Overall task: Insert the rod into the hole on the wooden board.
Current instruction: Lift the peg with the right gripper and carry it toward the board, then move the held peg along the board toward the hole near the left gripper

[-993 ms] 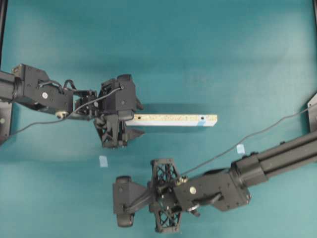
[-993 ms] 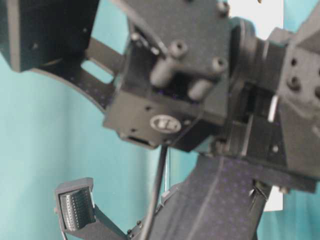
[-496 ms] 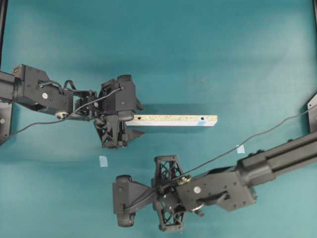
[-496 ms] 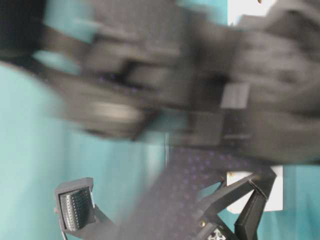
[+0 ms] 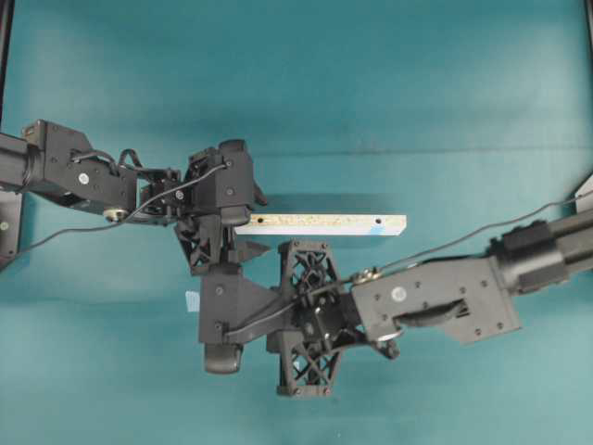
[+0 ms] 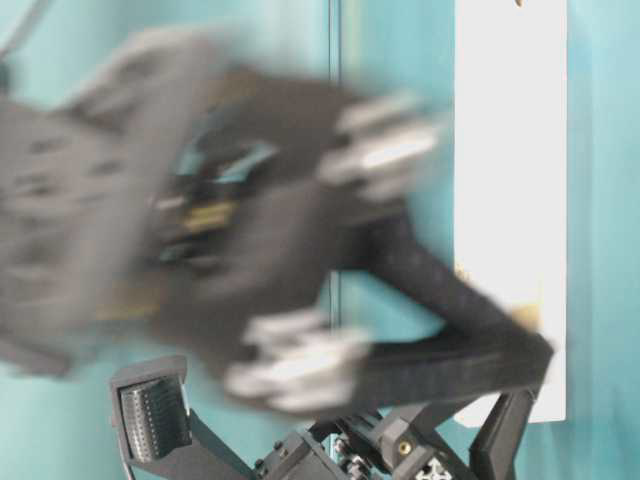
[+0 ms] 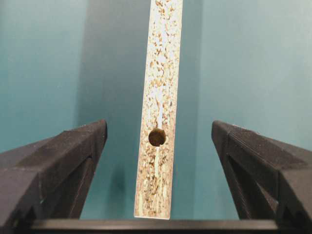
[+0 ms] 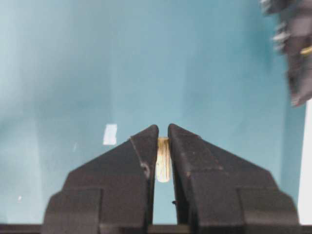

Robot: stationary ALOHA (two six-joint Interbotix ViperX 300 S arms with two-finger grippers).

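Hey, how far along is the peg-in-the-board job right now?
Done: the right gripper has the rod pinched between its fingers. In hand: the left gripper is open, its fingers either side of the board end, not squeezing it. Left: carrying the rod to the blue-marked hole near the board's far end and pushing it in; that hole is empty.

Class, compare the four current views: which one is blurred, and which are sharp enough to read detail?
Table-level view: a dark arm is smeared by motion blur. Left wrist view: sharp, the wooden board shows its speckle. Right wrist view: the rod reads clearly in the right end effector. Overhead view: soft but unblurred.
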